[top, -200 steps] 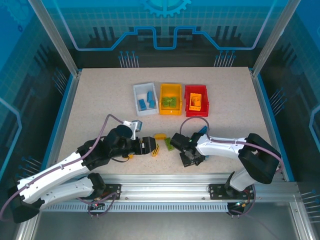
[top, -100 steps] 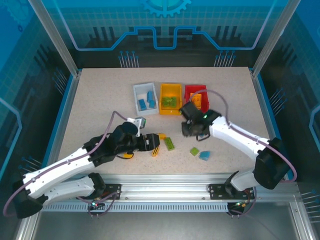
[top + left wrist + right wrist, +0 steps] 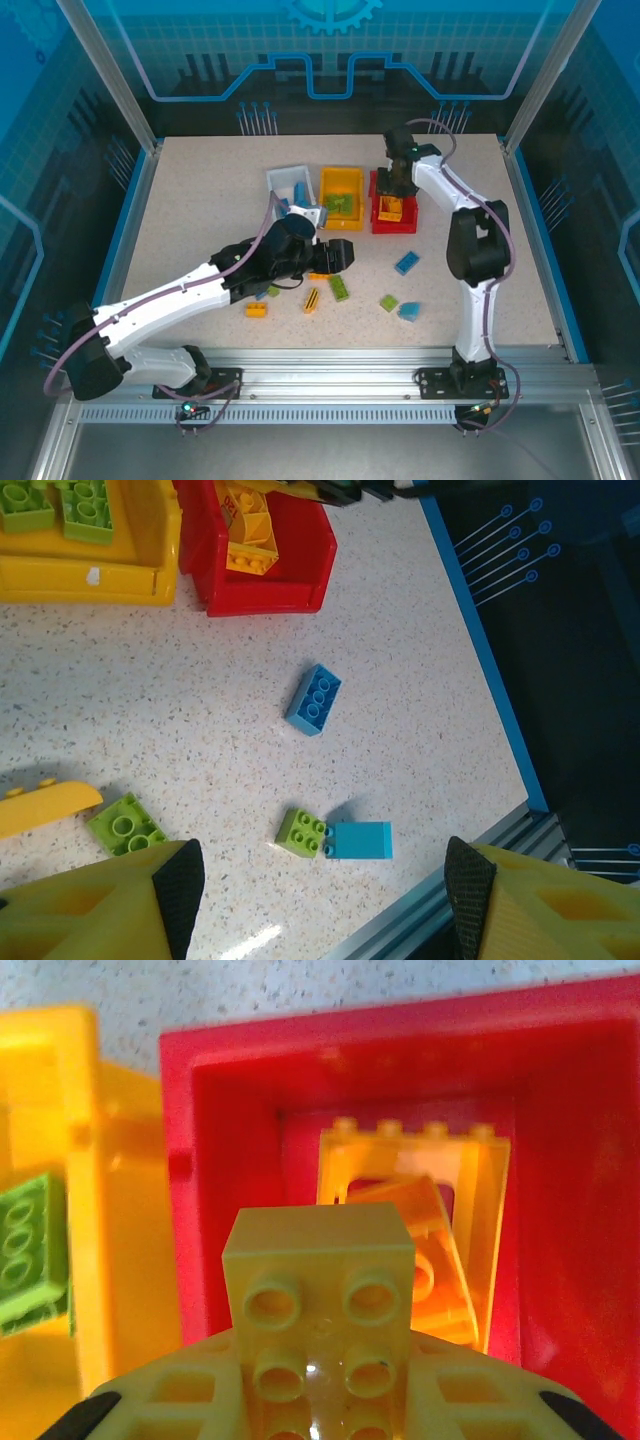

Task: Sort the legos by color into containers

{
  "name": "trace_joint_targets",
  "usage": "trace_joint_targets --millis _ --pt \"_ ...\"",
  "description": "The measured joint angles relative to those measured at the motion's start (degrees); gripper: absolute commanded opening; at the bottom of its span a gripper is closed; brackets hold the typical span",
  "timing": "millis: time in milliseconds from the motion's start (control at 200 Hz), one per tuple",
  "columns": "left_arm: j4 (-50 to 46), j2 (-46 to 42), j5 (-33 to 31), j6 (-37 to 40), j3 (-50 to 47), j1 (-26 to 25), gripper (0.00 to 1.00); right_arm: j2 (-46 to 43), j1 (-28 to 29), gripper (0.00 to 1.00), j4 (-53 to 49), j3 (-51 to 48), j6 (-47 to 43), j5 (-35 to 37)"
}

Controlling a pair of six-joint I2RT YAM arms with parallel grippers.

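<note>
— So, the right gripper [image 3: 320, 1405]?
— Closed on a yellow brick [image 3: 318, 1260], red bin [image 3: 220, 1070] just beyond its tips.
— And the left gripper [image 3: 322, 890]?
— Wide open, empty; green brick [image 3: 302, 832] and blue brick [image 3: 358, 840] touching, beyond its tips.

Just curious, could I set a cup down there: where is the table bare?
Bare: the far-left table, between its left edge and the white bin, and the strip behind that bin. Crowded: the middle in front of the bins, where loose bricks lie beside the left gripper, and over the red bin, where the right gripper holds a yellow brick.
</note>
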Motion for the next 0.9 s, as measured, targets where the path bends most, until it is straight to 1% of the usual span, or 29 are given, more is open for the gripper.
trace_joint_targets --millis 75,155,220,295,435,540,635,770,855,900 --pt "-0.11 0.42 -0.50 0.26 0.00 0.00 0.69 2.82 -0.83 0.52 -1.09 3.21 -0.79 -0.85" --pt "-0.52 0.50 -0.94 0.42 0.00 0.00 0.70 3.26 -1.29 0.60 -1.92 3.74 -1.97 -1.64" --pt "-0.94 0.50 -1.33 0.85 0.00 0.00 0.70 2.71 -1.33 0.61 -2.23 3.61 -2.40 -1.86" --pt "-1.70 0.50 -1.77 1.49 0.00 0.00 0.70 1.01 -1.31 0.61 -2.25 2.60 -2.64 -1.90" --pt "-2.16 0.92 -1.95 2.99 0.11 0.00 0.73 -6.34 -0.96 0.60 -2.25 -1.68 -2.80 -1.33" --pt "-2.99 5.03 -1.62 5.64 2.91 0.00 0.75 -17.09 0.09 0.60 -1.16 -9.18 -2.54 0.22" --pt "-2.82 11.78 -0.42 8.59 7.63 -0.07 0.77 -30.12 1.57 0.60 0.35 -19.15 -0.96 1.62" --pt "-2.80 24.52 0.72 14.51 16.70 -1.40 0.79 -49.96 3.23 0.64 2.12 -34.84 2.80 2.95" --pt "-3.02 33.59 0.63 19.15 24.00 -3.04 0.85 -62.16 3.21 0.67 1.51 -43.10 5.97 3.52" --pt "-3.28 37.81 0.61 21.03 27.52 -3.74 0.86 -68.19 3.26 0.69 0.96 -46.45 7.17 3.69"
